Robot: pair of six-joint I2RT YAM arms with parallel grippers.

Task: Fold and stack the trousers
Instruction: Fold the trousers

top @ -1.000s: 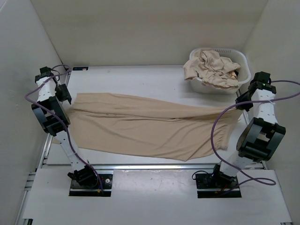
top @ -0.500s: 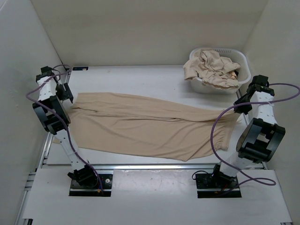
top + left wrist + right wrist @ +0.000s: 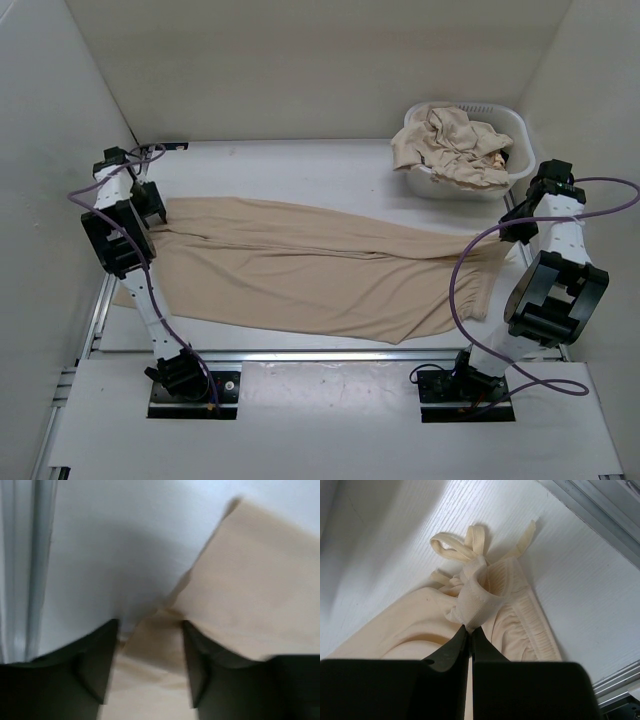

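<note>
Both of your grippers sit at opposite ends of the trousers (image 3: 320,270), which lie spread flat across the table (image 3: 300,165), waistband to the right. Your left gripper (image 3: 150,665) has shifted inward since a second ago and now straddles the cloth's far left edge, fingers apart. Your right gripper (image 3: 469,640) has barely moved. It is pinched closed on the drawstring waistband, near the laundry basket (image 3: 512,125).

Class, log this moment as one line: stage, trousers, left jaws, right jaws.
stage: grasping ends, unfolded | trousers: spread lengthwise on table | left jaws: open, leg end between them | right jaws: shut on waistband
</note>
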